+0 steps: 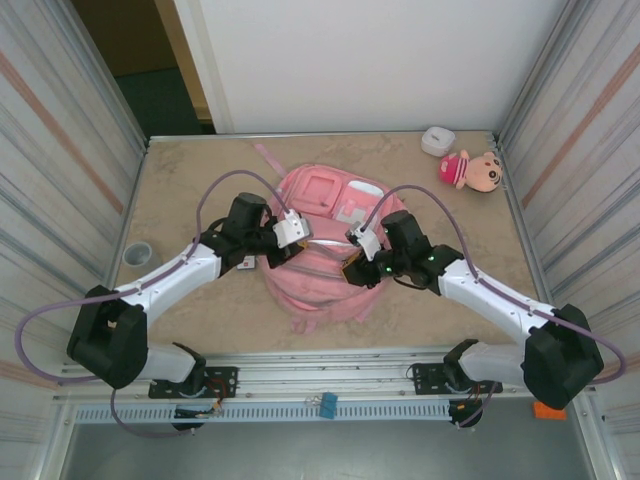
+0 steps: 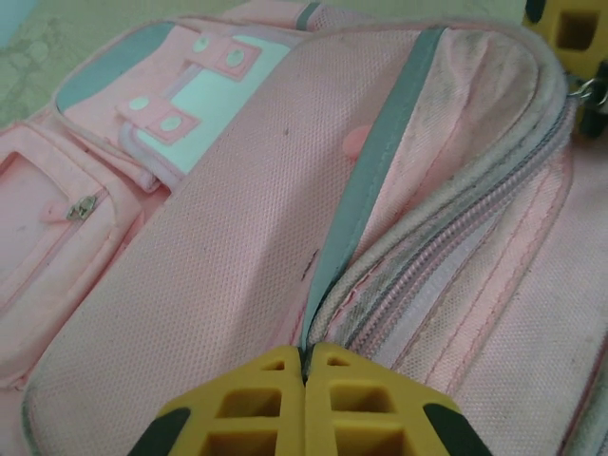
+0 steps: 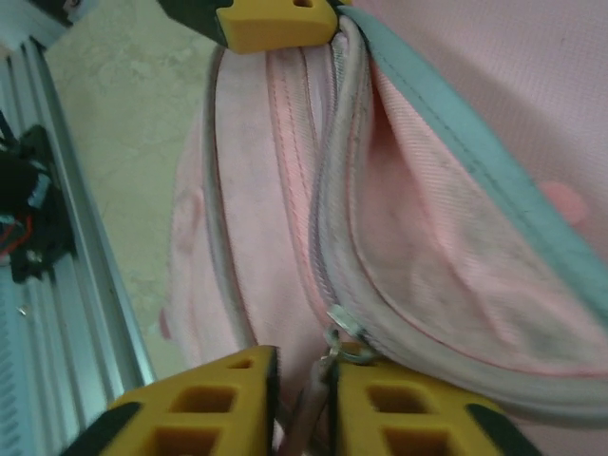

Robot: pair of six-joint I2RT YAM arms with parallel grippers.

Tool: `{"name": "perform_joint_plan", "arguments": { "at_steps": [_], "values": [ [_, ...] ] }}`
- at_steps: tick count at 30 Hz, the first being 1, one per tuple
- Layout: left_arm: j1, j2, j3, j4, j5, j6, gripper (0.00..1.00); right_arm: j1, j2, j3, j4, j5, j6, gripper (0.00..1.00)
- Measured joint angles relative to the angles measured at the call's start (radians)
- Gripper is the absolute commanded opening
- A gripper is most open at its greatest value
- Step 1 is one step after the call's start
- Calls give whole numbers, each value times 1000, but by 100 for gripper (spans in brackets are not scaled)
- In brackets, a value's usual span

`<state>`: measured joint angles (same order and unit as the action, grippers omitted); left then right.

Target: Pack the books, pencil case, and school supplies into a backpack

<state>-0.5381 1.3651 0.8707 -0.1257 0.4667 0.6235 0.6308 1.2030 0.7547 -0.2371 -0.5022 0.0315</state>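
Note:
The pink backpack (image 1: 318, 262) lies flat mid-table, front pockets up. My left gripper (image 1: 300, 232) is shut on its seam, where the grey trim stripe (image 2: 380, 161) meets the zipper; the yellow fingers (image 2: 256, 399) press together on the fabric edge. My right gripper (image 1: 353, 262) sits close by, at the zipper pull. Its jaws stand slightly apart, and the zipper pull (image 3: 318, 394) hangs from the metal slider (image 3: 347, 326) between them, against the right finger (image 3: 408, 413). The left gripper's yellow fingertips (image 3: 280, 21) show in the right wrist view. Books, pencil case and school supplies are out of view.
A pink-hatted plush doll (image 1: 472, 170) and a small white box (image 1: 437, 140) lie at the far right corner. A grey cup (image 1: 137, 253) sits by the left wall. A metal rail (image 1: 330, 365) runs along the near edge. Panel walls close both sides.

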Motion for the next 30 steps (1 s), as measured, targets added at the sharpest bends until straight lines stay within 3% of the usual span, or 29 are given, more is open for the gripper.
{"name": "perform_joint_plan", "arguments": {
  "at_steps": [5, 14, 23, 30],
  "values": [
    [-12, 0, 0, 19, 1, -1, 0, 5, -20, -40, 28, 31, 68, 25],
    [-21, -1, -8, 34, 4, -1, 0, 5, -113, -73, 15, 133, 132, 1],
    [-32, -1, -10, 50, 0, -35, 0, 28, -107, -72, 30, 155, 191, 0],
    [-83, 0, -10, 44, -72, -60, 0, 131, 10, -21, 83, 219, 296, 0]
  ]
}}
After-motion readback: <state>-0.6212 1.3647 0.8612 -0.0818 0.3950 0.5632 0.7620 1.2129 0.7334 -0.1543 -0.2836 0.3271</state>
